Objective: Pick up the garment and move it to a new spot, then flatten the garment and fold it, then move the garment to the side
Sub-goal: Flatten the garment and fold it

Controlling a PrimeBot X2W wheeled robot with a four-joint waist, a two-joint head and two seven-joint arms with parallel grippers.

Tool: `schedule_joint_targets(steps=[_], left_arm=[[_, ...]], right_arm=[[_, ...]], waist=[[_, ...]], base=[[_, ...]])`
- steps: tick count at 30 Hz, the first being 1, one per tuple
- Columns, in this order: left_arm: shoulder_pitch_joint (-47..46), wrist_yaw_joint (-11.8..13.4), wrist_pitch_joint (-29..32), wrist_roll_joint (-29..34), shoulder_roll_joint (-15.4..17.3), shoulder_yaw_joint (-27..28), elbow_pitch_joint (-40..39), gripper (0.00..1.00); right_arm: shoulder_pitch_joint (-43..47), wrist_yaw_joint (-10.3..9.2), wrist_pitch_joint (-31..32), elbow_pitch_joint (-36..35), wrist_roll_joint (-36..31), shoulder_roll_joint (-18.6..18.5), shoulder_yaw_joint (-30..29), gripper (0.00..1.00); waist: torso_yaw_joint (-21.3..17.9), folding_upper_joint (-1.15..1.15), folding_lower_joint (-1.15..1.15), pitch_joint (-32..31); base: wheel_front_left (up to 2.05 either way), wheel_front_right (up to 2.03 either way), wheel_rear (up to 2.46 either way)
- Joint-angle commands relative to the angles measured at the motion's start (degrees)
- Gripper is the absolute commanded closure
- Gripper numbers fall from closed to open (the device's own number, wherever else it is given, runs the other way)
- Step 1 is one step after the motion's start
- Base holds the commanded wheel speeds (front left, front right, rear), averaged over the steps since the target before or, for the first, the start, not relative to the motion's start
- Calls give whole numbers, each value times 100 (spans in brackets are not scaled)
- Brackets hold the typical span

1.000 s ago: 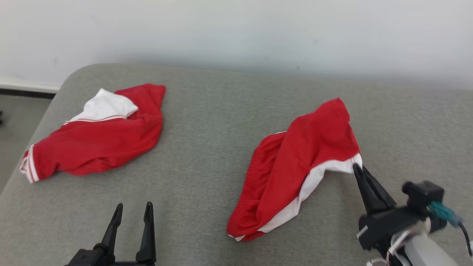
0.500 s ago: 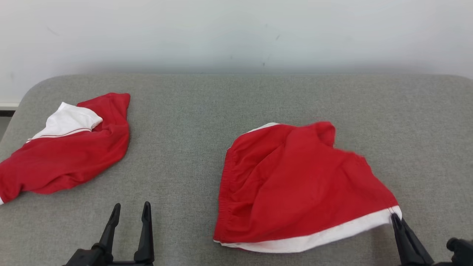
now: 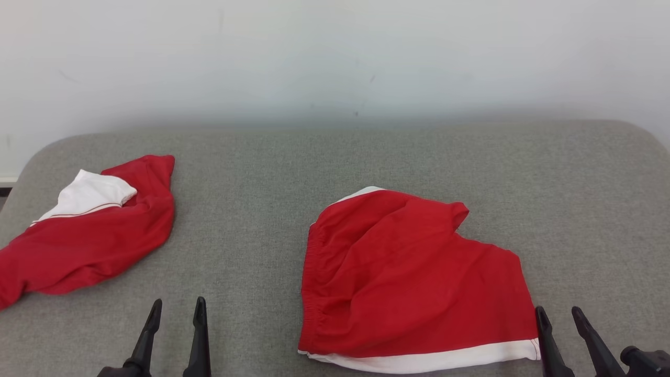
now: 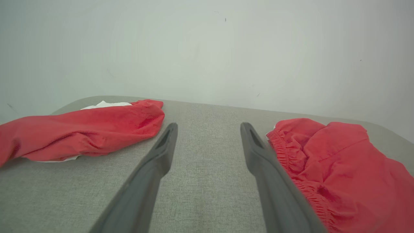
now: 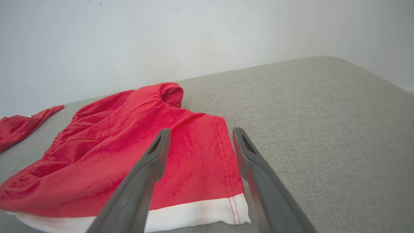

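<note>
At the near edge of the grey upholstered surface [image 3: 366, 157], the left hand [image 3: 178, 301] sits with its fingers apart, empty, over bare fabric between the two garments. The right hand [image 3: 557, 310] is also spread and gripping nothing. It is just beside the near right corner of the garment [image 3: 408, 277], though whether it touches the cloth cannot be told.

The red shorts lie roughly flat right of centre – white hem band along the near edge, gathered waistband to the left, one far corner folded over. A second red-and-white garment [image 3: 89, 246] lies crumpled toward the left edge, well apart. A pale wall [image 3: 335, 52] stands behind.
</note>
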Motion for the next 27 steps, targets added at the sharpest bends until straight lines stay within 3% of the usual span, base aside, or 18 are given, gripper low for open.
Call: schedule_joint_targets(steps=[1, 11, 27], left_arm=[[115, 9, -19, 88, 0, 28, -57, 0], [224, 9, -19, 267, 1, 36, -202, 0], [360, 14, -19, 619, 95, 188, -195, 0]], right_arm=[[-73, -13, -113, -7, -65, 72, 11, 0], [-175, -13, -612, -101, -355, 142, 113, 0], [-66, -13, -705, -239, -607, 353, 181, 0]], waist=[[-48, 0, 0, -80], [-60, 0, 0, -178], [97, 0, 0, -252]], base=[[0, 0, 0], [0, 0, 0], [0, 0, 0]])
